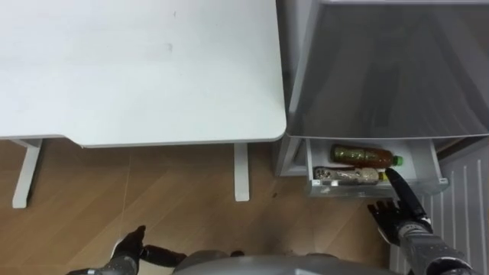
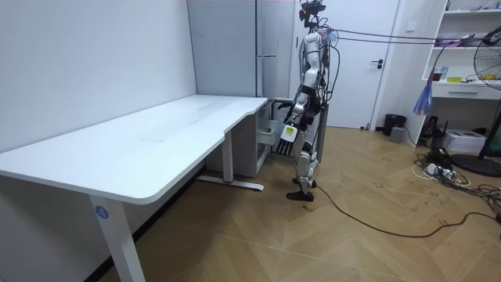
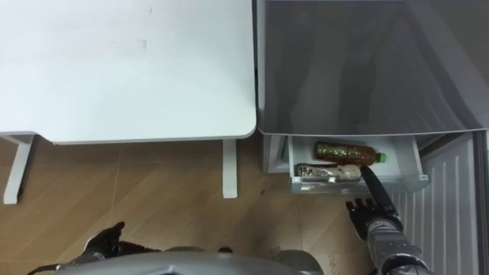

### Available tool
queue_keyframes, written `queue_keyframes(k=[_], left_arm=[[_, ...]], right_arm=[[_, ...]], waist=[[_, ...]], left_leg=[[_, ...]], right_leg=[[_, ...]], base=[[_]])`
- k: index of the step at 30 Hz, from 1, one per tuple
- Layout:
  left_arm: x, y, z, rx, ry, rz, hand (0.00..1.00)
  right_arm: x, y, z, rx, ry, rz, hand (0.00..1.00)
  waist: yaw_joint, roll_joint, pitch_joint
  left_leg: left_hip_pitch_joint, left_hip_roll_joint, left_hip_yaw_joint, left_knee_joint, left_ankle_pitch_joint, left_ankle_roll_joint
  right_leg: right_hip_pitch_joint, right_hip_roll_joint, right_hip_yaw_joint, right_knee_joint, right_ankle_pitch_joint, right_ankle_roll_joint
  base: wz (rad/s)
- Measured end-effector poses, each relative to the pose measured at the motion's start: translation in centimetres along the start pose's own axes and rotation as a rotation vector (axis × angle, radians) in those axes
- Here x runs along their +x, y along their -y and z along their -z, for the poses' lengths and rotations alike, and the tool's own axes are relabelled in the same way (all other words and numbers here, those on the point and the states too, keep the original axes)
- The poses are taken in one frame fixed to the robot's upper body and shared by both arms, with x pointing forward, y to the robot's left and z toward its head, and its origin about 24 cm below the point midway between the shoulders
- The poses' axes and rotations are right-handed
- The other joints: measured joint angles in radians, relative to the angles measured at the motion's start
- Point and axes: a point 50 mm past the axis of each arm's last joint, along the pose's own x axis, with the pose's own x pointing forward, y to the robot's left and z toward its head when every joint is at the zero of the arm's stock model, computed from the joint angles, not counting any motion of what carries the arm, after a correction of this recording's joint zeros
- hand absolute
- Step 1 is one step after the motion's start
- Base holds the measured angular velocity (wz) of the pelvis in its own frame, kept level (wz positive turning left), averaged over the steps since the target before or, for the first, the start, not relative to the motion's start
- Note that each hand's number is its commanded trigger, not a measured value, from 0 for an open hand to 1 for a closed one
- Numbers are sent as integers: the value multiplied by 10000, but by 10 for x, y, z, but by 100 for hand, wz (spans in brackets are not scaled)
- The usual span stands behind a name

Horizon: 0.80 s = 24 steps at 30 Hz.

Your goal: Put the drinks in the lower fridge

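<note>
Already both drinks lie on their sides in the pulled-out white drawer (image 1: 344, 189) of the lower fridge. The brown plastic bottle with a green cap (image 1: 363, 156) is at the back, and the paler bottle with a silvery label (image 1: 348, 176) is just in front of it. They lie parallel, probably so that both fit across the drawer.

The robot's right hand (image 1: 397, 214) holds nothing. Its fingers are straight and spread, and one reaches over the drawer's front edge, which I judge is ready for pushing the drawer closed. The left hand (image 1: 130, 246) hangs low over the wooden floor (image 1: 153, 191); it is spread open. The tall grey fridge (image 1: 382, 69) stands just beside the white table (image 1: 137, 69).
</note>
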Motion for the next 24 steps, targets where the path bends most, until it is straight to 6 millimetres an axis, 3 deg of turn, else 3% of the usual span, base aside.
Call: queue_keyframes(k=[2, 24], left_arm=[[-1, -1, 5, -491, -133, -58, 0], [-4, -1, 21, -963, -502, -357, 0]], right_arm=[[0, 1, 5, 238, -65, 15, 0], [-5, 23, 9, 418, -162, 568, 0]], waist=[[-56, -65, 37], [-228, -127, 30]], left_leg=[[93, 9, -9, 9, -36, -15], [690, -8, -27, -27, -172, -44]], right_leg=[[98, 18, 4, -32, -4, 2], [776, 59, -23, -352, -77, 24]], base=[[0], [1]])
